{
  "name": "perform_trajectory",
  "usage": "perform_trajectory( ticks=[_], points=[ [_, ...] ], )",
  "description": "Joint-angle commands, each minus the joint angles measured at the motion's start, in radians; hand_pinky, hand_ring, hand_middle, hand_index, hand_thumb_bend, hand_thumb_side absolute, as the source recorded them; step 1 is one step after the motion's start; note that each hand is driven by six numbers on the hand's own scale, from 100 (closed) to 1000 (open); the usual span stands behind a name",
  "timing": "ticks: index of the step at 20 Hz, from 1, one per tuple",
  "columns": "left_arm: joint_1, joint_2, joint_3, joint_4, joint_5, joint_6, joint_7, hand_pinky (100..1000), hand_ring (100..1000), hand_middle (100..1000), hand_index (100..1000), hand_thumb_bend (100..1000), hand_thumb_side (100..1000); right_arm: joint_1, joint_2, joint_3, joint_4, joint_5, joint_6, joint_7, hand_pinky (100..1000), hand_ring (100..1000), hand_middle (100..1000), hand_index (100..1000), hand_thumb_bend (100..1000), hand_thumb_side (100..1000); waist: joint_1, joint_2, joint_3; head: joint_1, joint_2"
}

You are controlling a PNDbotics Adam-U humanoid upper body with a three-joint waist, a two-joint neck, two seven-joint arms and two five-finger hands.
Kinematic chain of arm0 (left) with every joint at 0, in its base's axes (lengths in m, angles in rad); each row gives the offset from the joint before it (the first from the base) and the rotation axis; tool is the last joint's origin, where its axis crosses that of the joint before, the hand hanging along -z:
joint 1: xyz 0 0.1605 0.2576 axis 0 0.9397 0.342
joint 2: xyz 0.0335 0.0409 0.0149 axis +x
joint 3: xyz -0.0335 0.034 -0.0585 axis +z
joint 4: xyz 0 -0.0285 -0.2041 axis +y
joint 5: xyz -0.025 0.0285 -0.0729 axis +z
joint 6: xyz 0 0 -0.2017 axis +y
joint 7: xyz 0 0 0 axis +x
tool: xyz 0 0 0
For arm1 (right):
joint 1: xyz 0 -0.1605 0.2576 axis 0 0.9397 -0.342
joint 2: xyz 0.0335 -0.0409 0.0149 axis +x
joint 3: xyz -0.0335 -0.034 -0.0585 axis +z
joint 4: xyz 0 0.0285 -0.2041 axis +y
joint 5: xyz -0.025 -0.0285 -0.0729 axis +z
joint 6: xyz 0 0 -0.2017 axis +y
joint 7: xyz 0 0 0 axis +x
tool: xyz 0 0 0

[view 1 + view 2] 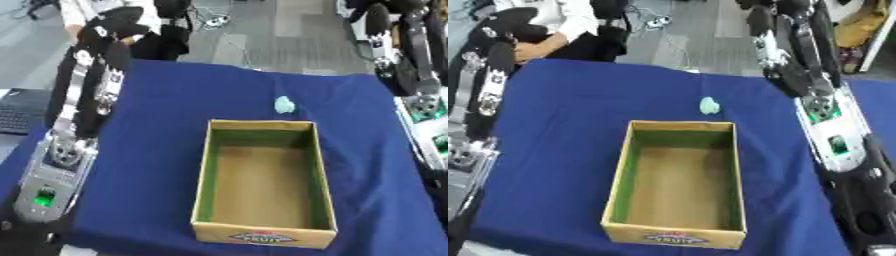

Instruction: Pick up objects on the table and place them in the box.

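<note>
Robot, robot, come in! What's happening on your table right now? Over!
Hands in sight, arms along both table edges. Small pale green lump on blue cloth, just beyond open cardboard box. Box shows nothing inside. Nothing in the way.

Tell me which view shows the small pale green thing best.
The left eye view: the pale green thing sits clear on the blue cloth just beyond the box. The right eye view shows it the same, no clearer.

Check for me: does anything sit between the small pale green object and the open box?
Nothing visible does. The pale green object lies on the blue cloth just beyond the box, at its far rim, with only bare cloth between them. The box looks empty inside.
</note>
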Motion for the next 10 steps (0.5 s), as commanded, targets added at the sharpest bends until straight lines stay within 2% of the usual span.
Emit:
perform_trajectory(
  ticks=[1, 10],
  points=[
    [-0.009, 0.019, 0.002, -0.013, -0.002, -0.003, -0.002, 840, 722, 823, 861, 295, 902, -0.08, 0.003, 0.015, 0.107, 0.081, -0.033, 0.009, 175, 456, 559, 712, 100, 980, 0.003, -0.005, 0.002, -0.009, 0.001],
    [-0.018, 0.012, -0.001, -0.016, 0.002, -0.002, -0.004, 839, 722, 823, 861, 296, 903, -0.23, 0.051, 0.003, 0.404, 0.312, -0.108, -0.019, 192, 484, 608, 752, 100, 1000, 0.009, 0.008, 0.01, -0.012, 0.003]
  ],
)
